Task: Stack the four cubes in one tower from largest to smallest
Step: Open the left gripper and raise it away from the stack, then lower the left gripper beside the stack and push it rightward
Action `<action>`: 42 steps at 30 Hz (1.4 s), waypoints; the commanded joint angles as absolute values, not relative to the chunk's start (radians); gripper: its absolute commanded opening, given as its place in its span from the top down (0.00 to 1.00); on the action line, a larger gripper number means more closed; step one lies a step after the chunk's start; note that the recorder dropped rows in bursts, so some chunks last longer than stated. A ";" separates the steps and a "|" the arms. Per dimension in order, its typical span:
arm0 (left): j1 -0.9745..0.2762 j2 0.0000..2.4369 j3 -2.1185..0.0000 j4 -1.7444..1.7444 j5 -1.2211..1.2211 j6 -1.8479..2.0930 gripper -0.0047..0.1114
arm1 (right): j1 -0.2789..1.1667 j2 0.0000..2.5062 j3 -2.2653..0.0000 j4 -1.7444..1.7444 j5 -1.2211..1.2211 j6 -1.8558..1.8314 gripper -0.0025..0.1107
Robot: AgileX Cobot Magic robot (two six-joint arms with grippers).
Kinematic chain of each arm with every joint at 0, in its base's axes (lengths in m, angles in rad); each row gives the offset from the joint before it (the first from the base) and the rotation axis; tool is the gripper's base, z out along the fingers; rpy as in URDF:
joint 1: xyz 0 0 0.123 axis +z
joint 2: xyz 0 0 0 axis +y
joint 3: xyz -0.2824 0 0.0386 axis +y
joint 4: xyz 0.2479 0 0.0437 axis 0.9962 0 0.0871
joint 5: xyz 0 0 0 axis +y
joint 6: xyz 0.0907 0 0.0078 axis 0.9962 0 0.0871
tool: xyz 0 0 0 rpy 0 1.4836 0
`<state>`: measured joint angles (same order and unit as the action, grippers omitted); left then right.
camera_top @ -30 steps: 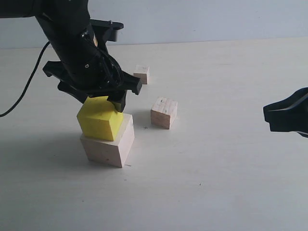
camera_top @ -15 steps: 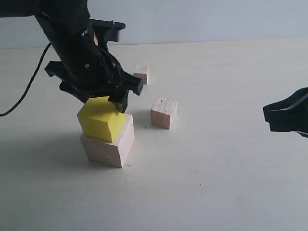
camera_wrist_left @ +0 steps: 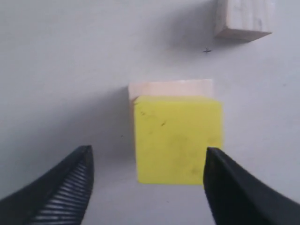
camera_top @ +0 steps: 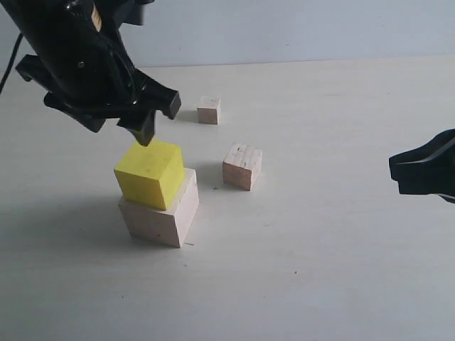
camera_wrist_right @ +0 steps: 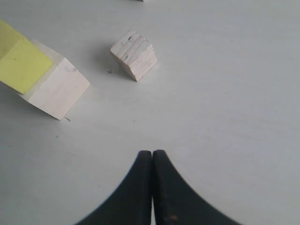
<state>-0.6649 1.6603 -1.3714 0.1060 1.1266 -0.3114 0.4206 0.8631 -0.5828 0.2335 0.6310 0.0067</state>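
The yellow cube (camera_top: 149, 174) rests on the large pale wood cube (camera_top: 161, 217), slightly turned on it. My left gripper (camera_top: 128, 131) hangs open just above the yellow cube (camera_wrist_left: 177, 138), touching nothing; its fingertips (camera_wrist_left: 77, 173) stand wide on either side of it. A mid-sized pale wood cube (camera_top: 242, 166) lies on the table to the right of the stack, also in the wrist views (camera_wrist_right: 134, 55) (camera_wrist_left: 243, 18). The smallest pale wood cube (camera_top: 209, 110) sits farther back. My right gripper (camera_top: 398, 170) is shut and empty at the right (camera_wrist_right: 152, 154).
The pale tabletop (camera_top: 320, 249) stretches wide around the cubes. A black cable (camera_top: 8, 60) trails at the far left edge. A light wall rises behind the table.
My left gripper has let go of the yellow cube and risen up and to the left. The yellow cube stays on the large cube. The right arm has not moved.
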 commanded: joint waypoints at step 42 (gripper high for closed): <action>-0.658 1.343 -0.425 -0.171 0.129 -0.245 0.96 | 0.424 0.863 -0.592 0.250 0.608 0.000 0.98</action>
<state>-0.6614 1.3522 -0.4766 -0.1222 0.2735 -0.2446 0.4206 0.8631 -0.5828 0.2522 0.6244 0.0067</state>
